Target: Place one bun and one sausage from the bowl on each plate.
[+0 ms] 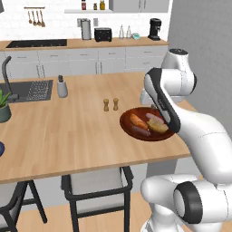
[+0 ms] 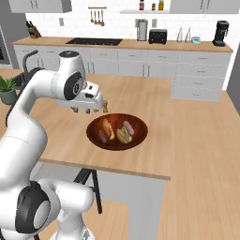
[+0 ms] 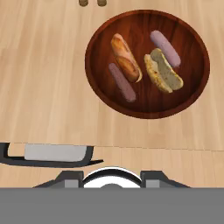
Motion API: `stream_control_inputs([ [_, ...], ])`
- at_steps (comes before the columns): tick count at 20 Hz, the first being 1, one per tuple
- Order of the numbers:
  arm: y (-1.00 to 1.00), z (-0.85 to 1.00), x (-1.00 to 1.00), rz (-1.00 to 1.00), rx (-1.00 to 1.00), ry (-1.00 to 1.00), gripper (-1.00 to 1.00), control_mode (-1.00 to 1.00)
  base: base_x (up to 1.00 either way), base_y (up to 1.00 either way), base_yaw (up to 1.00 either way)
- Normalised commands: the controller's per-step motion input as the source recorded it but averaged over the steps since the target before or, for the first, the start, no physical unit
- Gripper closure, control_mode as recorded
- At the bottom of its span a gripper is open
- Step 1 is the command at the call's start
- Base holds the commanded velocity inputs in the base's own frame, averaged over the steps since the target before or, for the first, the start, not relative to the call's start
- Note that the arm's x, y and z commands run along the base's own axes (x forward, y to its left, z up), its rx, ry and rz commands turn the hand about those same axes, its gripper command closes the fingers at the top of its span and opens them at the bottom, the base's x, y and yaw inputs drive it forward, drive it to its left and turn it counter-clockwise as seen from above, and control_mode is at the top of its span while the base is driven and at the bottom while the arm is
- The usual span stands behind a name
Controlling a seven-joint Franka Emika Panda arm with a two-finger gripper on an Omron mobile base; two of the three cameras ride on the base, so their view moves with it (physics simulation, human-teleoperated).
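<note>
The dark wooden bowl [image 1: 125, 121] [image 2: 140, 137] [image 3: 144, 104] sits near the counter's right front corner. It holds two buns and two sausages. A golden bun [image 3: 126, 57] [image 1: 138, 121] [image 2: 108, 129] lies beside a slim sausage [image 3: 122, 82] [image 2: 102, 136]. A paler bun [image 3: 164, 71] [image 1: 158, 127] [image 2: 123, 136] lies next to the other sausage [image 3: 165, 47] [image 1: 154, 118] [image 2: 128, 127]. My gripper [image 2: 81, 110] [image 3: 111, 177] hangs open and empty, well above the counter and short of the bowl's near side. The plates are out of view.
Two small shakers [image 1: 111, 104] [image 2: 105, 107] stand just behind the bowl. The counter's front edge [image 3: 131, 147] runs under my hand, with a chair [image 1: 97, 181] below it. A sink [image 1: 27, 90], a soap bottle [image 1: 62, 87] and a plant [image 1: 3, 106] are far left.
</note>
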Motion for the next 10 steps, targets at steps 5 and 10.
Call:
stream_control_inputs([
  [5, -0.09, -0.06, 0.04, 0.0, 0.01, 0.0, -1.0, -1.0, 0.0, 0.0, 0.0],
  [10, -0.19, -0.76, 0.8, -0.05, -0.15, 0.01, -1.0, -1.0, 0.0, 0.0, 0.0],
])
